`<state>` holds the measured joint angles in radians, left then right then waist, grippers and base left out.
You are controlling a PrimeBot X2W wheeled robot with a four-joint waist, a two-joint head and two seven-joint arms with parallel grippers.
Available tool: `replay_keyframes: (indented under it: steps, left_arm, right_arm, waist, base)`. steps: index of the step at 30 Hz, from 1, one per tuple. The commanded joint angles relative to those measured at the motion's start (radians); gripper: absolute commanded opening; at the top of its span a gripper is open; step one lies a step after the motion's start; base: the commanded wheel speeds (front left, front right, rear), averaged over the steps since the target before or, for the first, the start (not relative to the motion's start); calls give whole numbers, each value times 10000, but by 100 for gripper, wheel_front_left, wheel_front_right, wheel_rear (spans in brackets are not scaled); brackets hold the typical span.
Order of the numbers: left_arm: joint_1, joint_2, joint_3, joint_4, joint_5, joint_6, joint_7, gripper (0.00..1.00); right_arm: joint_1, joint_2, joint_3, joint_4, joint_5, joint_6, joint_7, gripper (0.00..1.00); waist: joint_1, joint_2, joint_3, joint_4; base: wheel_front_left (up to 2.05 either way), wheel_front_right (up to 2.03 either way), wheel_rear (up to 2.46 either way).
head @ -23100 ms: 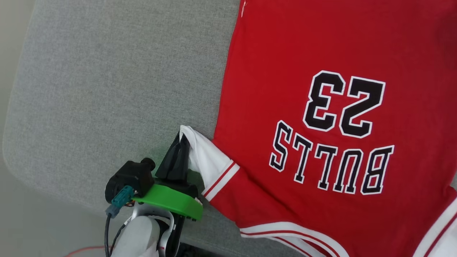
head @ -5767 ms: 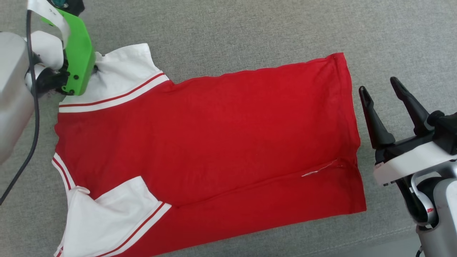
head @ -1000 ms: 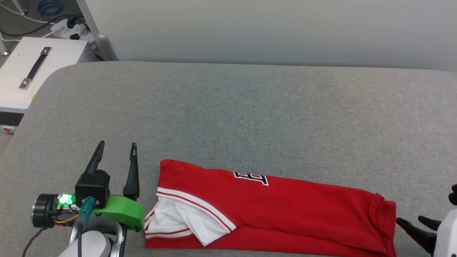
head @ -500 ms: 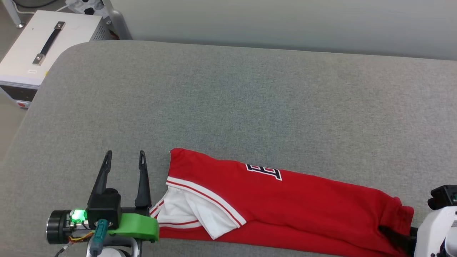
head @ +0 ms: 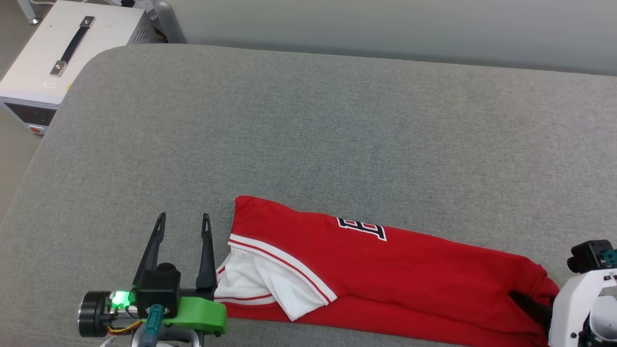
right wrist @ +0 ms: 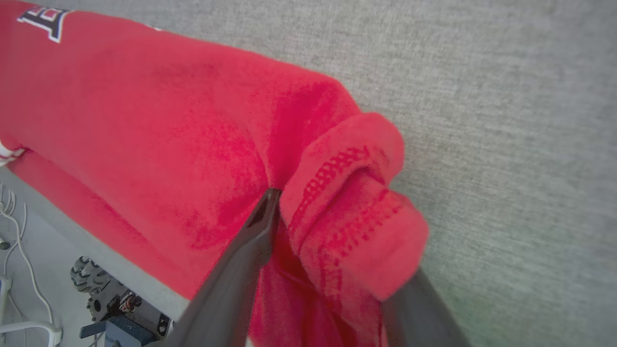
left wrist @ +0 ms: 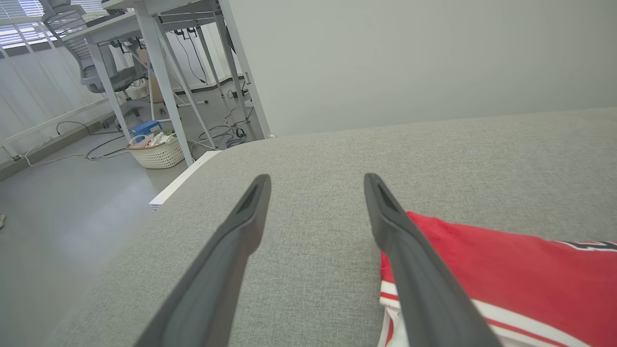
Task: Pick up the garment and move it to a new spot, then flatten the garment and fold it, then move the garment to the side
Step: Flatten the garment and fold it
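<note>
The garment (head: 409,270) lies as a long red folded strip near the front edge of the grey padded surface (head: 337,120), its white sleeve and striped trim at the left end. My left gripper (head: 183,215) stands open just left of that end, nothing between its fingers; in the left wrist view (left wrist: 315,178) the garment (left wrist: 506,260) lies beside the right finger. My right gripper (head: 532,308) is at the hem end. The right wrist view has its fingers (right wrist: 337,231) apart astride the bunched hem of the garment (right wrist: 144,120), with one fingertip hidden under the fabric.
A white box with a black handle (head: 58,53) stands on the floor off the far left corner. A pale wall runs along the back. Desk legs and a woven basket (left wrist: 156,149) stand on the floor to the left. Bare grey padding stretches behind the garment.
The head camera has shifted. My right gripper has pushed in over the hem, which has bunched up between its narrowing fingers. The left gripper stays open beside the sleeve end.
</note>
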<state>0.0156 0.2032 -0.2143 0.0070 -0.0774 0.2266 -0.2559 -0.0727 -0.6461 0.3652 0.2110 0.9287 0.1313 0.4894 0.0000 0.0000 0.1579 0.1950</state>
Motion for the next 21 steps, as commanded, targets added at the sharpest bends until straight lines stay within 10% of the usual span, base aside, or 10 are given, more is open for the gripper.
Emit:
replay_keyframes:
  steps: [1, 21]
  left_arm:
    - [207, -142, 172, 32, 161, -92, -58, 100]
    - [420, -344, 470, -30, 685, -399, -59, 100]
  right_arm:
    - [-75, 68, 173, 287, 32, -6, -216, 0]
    - [160, -1494, -2103, 1869, 119, -6, -543, 0]
  waist:
    - [0, 0, -66, -97]
    - [0, 0, -372, -589]
  base:
    - [0, 0, 0]
    - [0, 0, 0]
